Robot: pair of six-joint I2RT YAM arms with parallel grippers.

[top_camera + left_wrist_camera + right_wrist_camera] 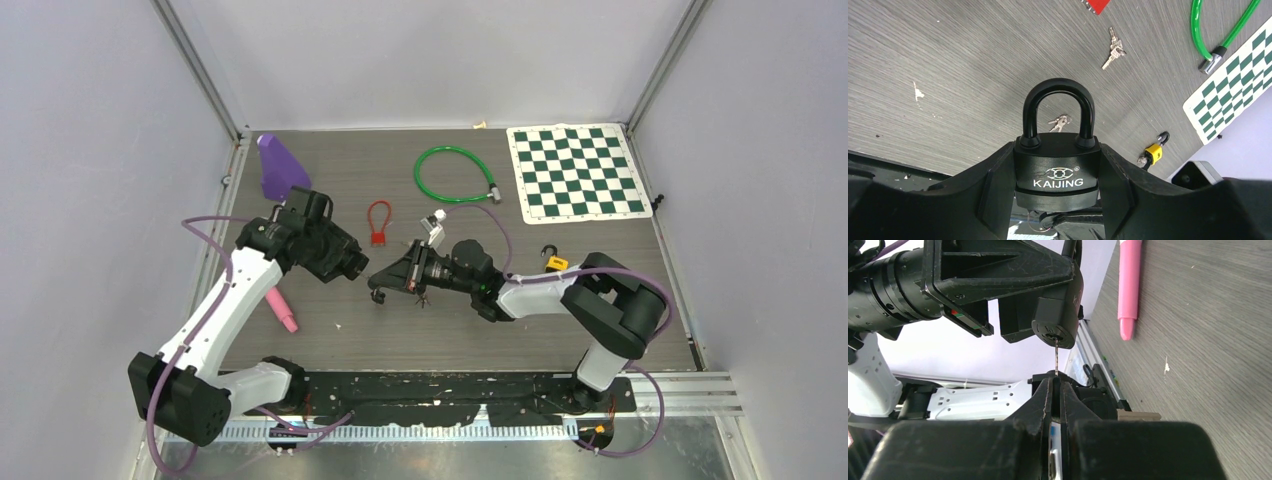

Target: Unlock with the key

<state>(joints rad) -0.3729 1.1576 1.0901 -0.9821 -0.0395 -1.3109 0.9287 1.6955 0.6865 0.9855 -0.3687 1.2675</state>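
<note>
A black KAIJING padlock [1057, 165] is clamped by its body between the fingers of my left gripper [1057, 150], with its shackle shut and pointing away from the wrist. In the top view the padlock [377, 291] hangs above the table between the two arms. My right gripper [1055, 381] is shut on a thin metal key [1055, 359]. The key's blade tip meets the keyhole in the padlock's underside [1054, 315]. The right gripper [388, 277] reaches in from the right, and the left gripper [365, 275] comes from the left.
On the table lie a red padlock [379, 225], a green cable lock [455, 175], a chessboard mat [575, 172], a small yellow padlock [554, 262], a pink marker [281, 310], a purple object [280, 165] and loose key bunches [1114, 49] [1060, 121].
</note>
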